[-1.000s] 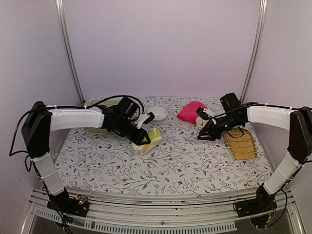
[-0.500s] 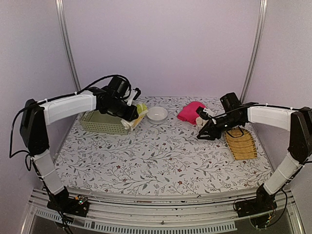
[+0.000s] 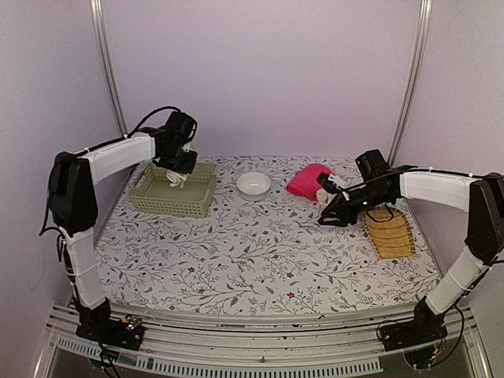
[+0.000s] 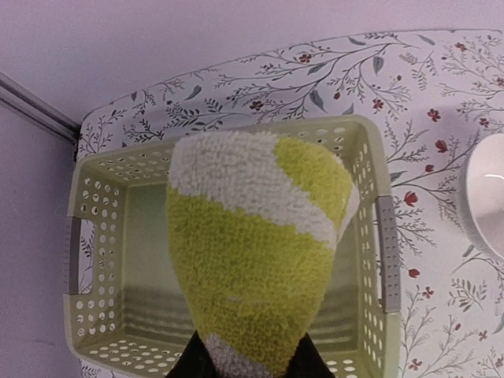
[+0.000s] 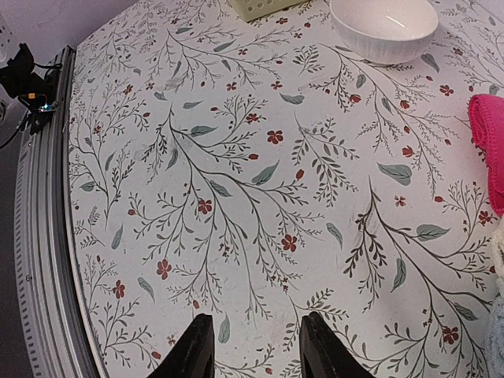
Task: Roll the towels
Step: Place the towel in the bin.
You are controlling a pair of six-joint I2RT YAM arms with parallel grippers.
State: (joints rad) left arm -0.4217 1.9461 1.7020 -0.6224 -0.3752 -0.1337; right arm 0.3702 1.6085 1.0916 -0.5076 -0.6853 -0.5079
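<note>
My left gripper (image 3: 178,169) is shut on a rolled yellow-green-and-cream towel (image 4: 256,252) and holds it over the pale green basket (image 4: 376,236). In the top view the towel (image 3: 176,179) hangs from the jaws above the basket (image 3: 201,206). The right gripper (image 5: 253,346) is open with nothing between its fingers, a little above the flowered tablecloth. In the top view this gripper (image 3: 324,220) is at the right. A bright pink towel (image 3: 307,179) lies behind it, and its edge (image 5: 490,150) shows in the right wrist view. A cream-white towel (image 3: 324,194) lies beside the pink one.
A white bowl (image 3: 253,183) stands at the back middle, seen as the bowl (image 5: 384,27) in the right wrist view. A yellow slatted tray (image 3: 390,232) lies at the right under the right arm. Metal posts stand at both back corners.
The left arm lifted the yellow-green towel from the middle of the table and carried it back and left over the basket. The right arm stayed still.
</note>
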